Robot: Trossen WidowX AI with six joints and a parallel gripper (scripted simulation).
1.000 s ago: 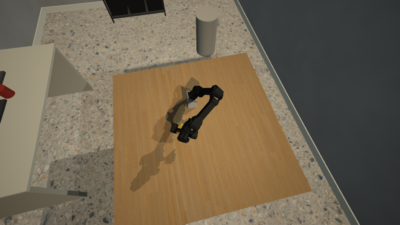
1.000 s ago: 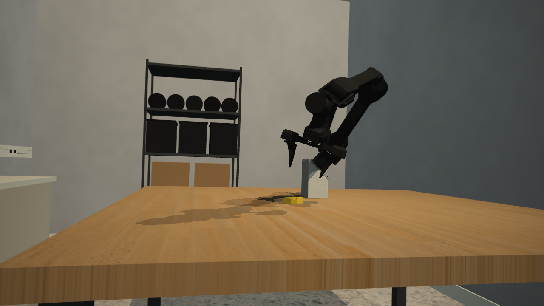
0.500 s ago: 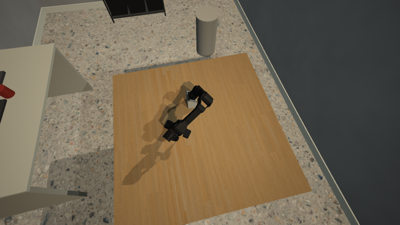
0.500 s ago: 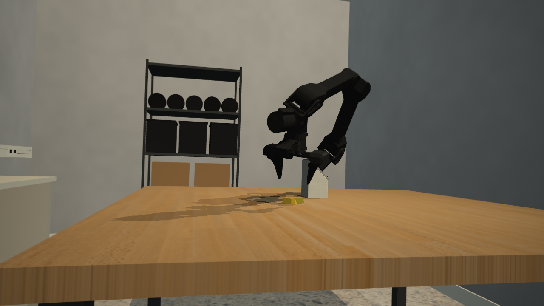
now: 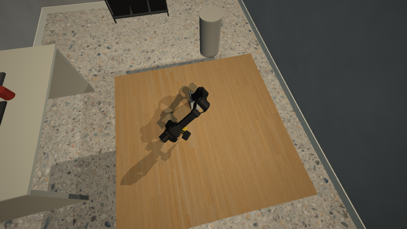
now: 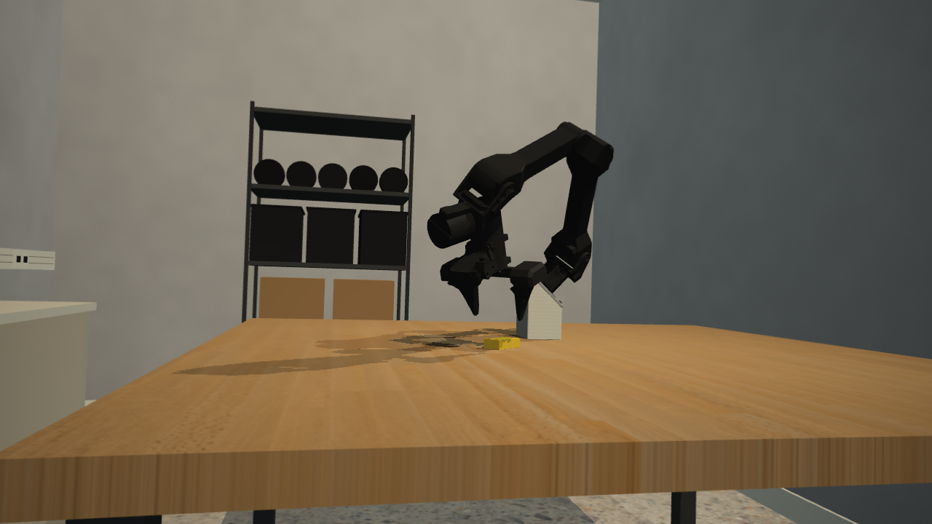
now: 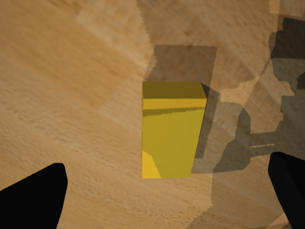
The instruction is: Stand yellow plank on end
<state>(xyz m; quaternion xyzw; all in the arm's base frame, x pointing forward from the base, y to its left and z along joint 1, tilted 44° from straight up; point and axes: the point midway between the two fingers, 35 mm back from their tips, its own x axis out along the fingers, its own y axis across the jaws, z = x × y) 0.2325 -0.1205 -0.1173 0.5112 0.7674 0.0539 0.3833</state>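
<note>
The yellow plank [image 7: 171, 131] lies flat on the wooden table, and it also shows in the exterior view [image 6: 502, 343] just in front of the arm's grey base block [image 6: 539, 312]. From overhead only a small part of the plank [image 5: 184, 130] shows beside the wrist. My gripper [image 6: 496, 311] is open and empty, pointing down a little above the plank. In the wrist view its two black fingers stand wide apart on either side of the plank, not touching it.
The table top [image 5: 204, 142] spreads widely around. A beige cylinder [image 5: 210, 31], a black shelf unit [image 6: 329, 215] and a beige counter [image 5: 22, 114] stand off the table.
</note>
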